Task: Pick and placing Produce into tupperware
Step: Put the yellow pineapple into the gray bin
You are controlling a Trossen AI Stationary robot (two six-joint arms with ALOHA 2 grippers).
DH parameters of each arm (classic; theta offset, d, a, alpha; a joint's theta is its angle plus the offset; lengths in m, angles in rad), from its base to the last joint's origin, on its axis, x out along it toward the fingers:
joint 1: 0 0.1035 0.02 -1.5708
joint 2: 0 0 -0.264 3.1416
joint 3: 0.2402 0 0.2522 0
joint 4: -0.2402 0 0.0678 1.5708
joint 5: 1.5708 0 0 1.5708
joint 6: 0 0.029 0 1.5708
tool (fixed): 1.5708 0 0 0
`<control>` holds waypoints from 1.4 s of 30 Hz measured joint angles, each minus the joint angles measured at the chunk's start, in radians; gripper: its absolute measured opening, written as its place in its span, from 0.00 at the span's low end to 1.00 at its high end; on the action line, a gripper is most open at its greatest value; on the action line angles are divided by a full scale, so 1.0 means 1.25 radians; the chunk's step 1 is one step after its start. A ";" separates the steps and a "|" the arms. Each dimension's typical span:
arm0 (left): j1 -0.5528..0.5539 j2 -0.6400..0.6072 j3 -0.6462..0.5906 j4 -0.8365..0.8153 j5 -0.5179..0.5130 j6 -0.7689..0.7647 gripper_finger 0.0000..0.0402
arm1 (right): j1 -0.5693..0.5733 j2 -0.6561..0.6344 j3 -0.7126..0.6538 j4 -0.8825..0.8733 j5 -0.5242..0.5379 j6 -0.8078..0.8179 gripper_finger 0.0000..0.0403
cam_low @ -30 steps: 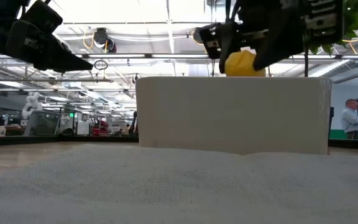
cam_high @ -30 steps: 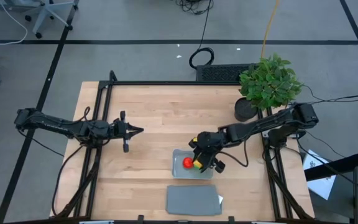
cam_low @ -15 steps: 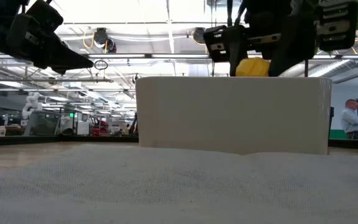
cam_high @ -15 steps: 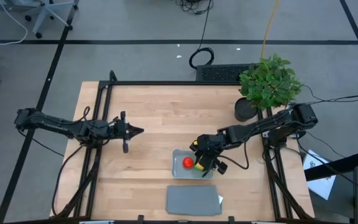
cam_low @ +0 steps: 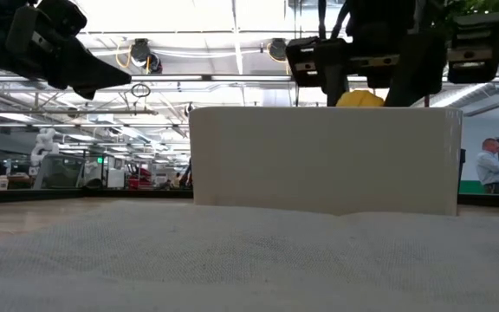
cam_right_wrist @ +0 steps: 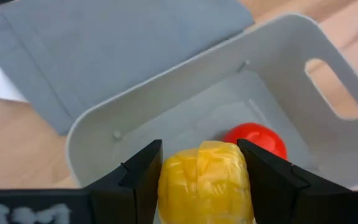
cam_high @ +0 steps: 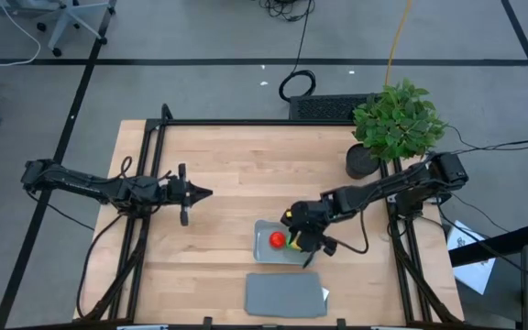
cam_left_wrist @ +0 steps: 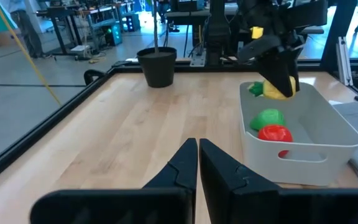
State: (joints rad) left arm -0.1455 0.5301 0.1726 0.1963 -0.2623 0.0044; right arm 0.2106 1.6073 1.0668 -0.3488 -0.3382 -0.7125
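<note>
Produce piece (cam_right_wrist: 205,180), yellow, faceted; right pincer (cam_right_wrist: 201,171) clasps it.

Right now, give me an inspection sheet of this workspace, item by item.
Surface: wooden table, mostly bare.
Job's things: red piece and green piece lie in the tupperware; yellow piece held above it.
Clutter: grey lid beside the tupperware; potted plant at the far right corner.
Grippers: right gripper shut on the yellow piece; left gripper shut, empty, waiting over the left side.
Cables: black coil on the floor.
Surroundings: a person stands in the room behind.
</note>
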 joint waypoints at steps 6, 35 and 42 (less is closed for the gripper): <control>0.000 0.000 0.000 0.000 0.000 0.000 0.05 | 0.016 0.000 0.000 0.006 0.049 -0.065 0.45; 0.000 0.000 0.000 -0.031 0.000 -0.008 0.05 | 0.049 0.061 0.000 0.042 0.085 -0.016 0.45; 0.000 0.000 0.000 -0.031 0.000 -0.008 0.05 | 0.041 0.061 0.000 0.039 0.084 0.016 0.45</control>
State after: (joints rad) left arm -0.1459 0.5301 0.1726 0.1570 -0.2623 -0.0055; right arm 0.2619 1.6840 1.0668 -0.2999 -0.2332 -0.6922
